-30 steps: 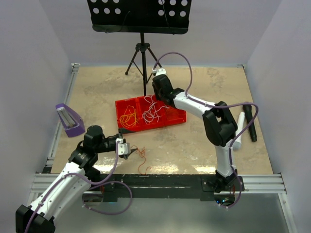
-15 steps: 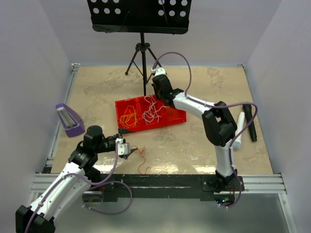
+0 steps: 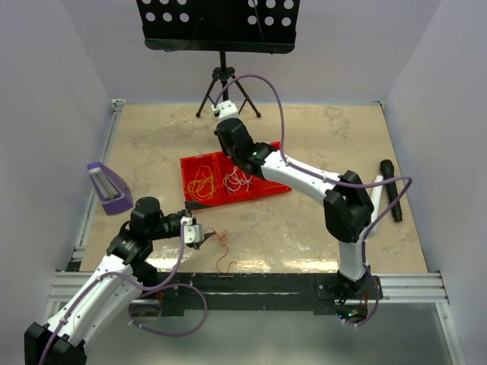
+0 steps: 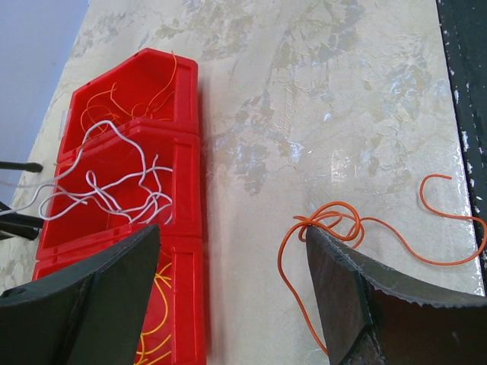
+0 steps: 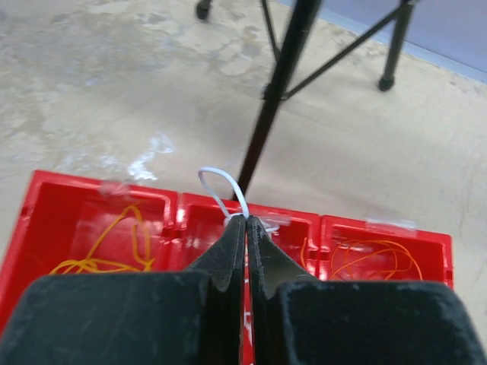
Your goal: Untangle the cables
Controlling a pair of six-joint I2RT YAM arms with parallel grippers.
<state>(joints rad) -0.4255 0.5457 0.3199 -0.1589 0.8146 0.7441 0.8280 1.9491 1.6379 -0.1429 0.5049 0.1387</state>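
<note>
A red tray [image 3: 266, 185] with three compartments holds the cables: yellow strands [image 3: 202, 185] on the left, white strands [image 3: 240, 181] in the middle, orange ones [image 5: 373, 258] on the right. My right gripper [image 5: 246, 220] hangs over the tray's far rim [image 5: 46, 190], shut on a white cable whose loop [image 5: 221, 182] sticks up past the tips. It shows over the tray [image 3: 237, 156] in the top view. A loose orange cable [image 4: 335, 224] lies curled on the table. My left gripper [image 4: 232, 230] stands open low over the table, its right finger [image 4: 358, 289] beside that orange cable and holding nothing.
A black music stand [image 3: 221, 76] rises just behind the tray, its pole [image 5: 281, 84] close ahead of my right gripper. A purple object [image 3: 106, 188] sits at the left edge. A black marker [image 3: 389, 190] and a white tube [image 3: 374, 201] lie at the right.
My right gripper has shut on a white cable and swung left over the tray, toward the stand's pole. The left arm and the orange cable have stayed put.
</note>
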